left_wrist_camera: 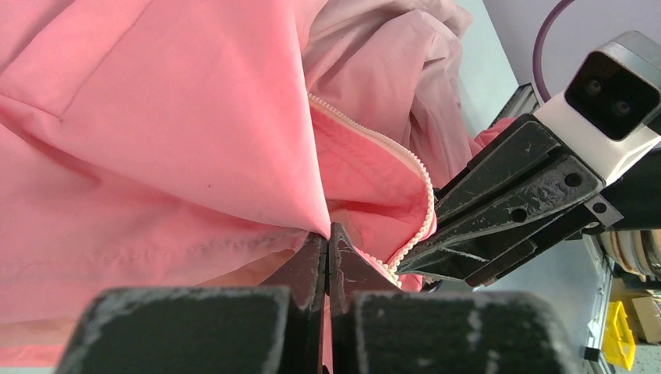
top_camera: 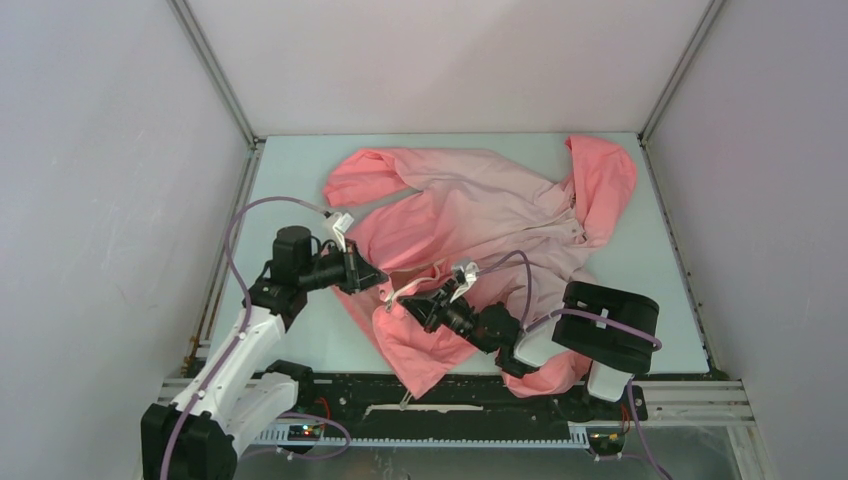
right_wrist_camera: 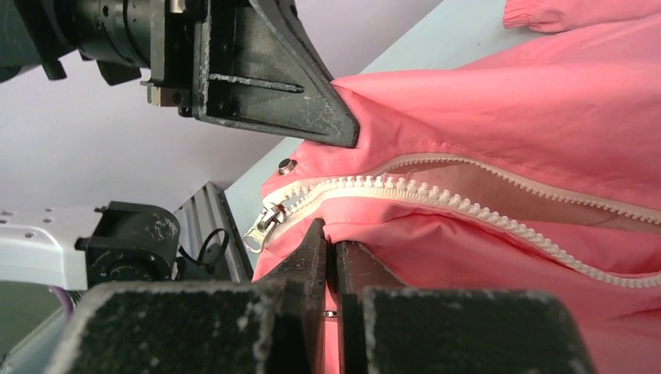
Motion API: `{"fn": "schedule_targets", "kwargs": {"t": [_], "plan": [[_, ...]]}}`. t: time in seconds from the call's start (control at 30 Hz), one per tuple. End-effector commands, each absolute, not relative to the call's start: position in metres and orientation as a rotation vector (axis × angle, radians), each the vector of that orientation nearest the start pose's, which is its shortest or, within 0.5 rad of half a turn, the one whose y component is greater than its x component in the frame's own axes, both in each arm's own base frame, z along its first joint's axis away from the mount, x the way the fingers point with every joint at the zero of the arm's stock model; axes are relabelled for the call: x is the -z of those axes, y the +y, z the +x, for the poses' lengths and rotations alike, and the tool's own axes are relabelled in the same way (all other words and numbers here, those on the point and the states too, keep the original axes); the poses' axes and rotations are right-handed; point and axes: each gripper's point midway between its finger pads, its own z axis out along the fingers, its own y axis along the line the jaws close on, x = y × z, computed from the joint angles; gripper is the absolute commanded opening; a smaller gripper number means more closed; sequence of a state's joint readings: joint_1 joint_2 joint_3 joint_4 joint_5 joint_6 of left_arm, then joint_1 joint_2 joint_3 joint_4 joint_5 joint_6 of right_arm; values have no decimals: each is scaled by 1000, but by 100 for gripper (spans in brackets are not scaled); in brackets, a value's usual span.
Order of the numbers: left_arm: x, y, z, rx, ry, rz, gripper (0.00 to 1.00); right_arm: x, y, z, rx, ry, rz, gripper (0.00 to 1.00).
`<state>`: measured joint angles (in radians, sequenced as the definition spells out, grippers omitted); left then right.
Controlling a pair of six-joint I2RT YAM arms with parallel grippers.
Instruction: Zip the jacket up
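- We see the jacket (top_camera: 470, 225) lying rumpled over the middle of the table (top_camera: 660, 300). Its hood (top_camera: 603, 175) is at the far right and one sleeve is bunched at the far left.
- The coral hem end points toward the arm bases, and a bit of it hangs over the near edge between the two arms' bases.
- The left gripper (left_wrist_camera: 327, 238) is clenched, its two fingers pressed together on a fold of coral fabric. In the right wrist view, that pinch sits just above the zipper line.
- The right gripper (right_wrist_camera: 331, 238) is also clamped, fingers together on the fabric edge just below the zipper (right_wrist_camera: 436, 195).
- From the top view we see both grippers meet at the near-left part of the jacket, tips close together but not touching. The cloth is lifted a little between them.
- The zipper is not done up: two whitish tooth rows run apart toward the right of the right wrist view, and pink lining shows between them.
- The slider (right_wrist_camera: 263, 224) sits at the end where the rows meet, with its pull tab hanging down. Neither gripper touches it.
- A small metal snap (right_wrist_camera: 288, 165) sits on the fabric just above the slider, near the left gripper's tip.
- We cannot tell whether both tooth rows are seated in the slider.
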<state>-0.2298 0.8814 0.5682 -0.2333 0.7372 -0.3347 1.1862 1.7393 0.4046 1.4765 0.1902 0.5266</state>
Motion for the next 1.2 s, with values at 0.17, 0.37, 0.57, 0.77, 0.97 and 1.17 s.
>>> {"fn": "schedule_targets", "kwargs": {"t": [0.17, 0.37, 0.57, 0.77, 0.97, 1.17], "plan": [[-174, -182, 211, 1079, 2060, 397, 0, -171, 400, 186, -1355, 1511, -96, 0], [-177, -182, 211, 1065, 2039, 405, 0, -170, 400, 188, -1374, 1543, -25, 0], [-178, -182, 210, 1037, 2033, 412, 0, -172, 400, 189, -1387, 1587, 35, 0], [-179, -178, 212, 981, 2030, 419, 0, -177, 396, 191, -1372, 1625, 91, 0], [-179, -180, 210, 967, 2033, 438, 0, -183, 395, 189, -1366, 1641, 80, 0], [-182, -179, 209, 942, 2017, 448, 0, -174, 396, 185, -1340, 1703, 49, 0]]}}
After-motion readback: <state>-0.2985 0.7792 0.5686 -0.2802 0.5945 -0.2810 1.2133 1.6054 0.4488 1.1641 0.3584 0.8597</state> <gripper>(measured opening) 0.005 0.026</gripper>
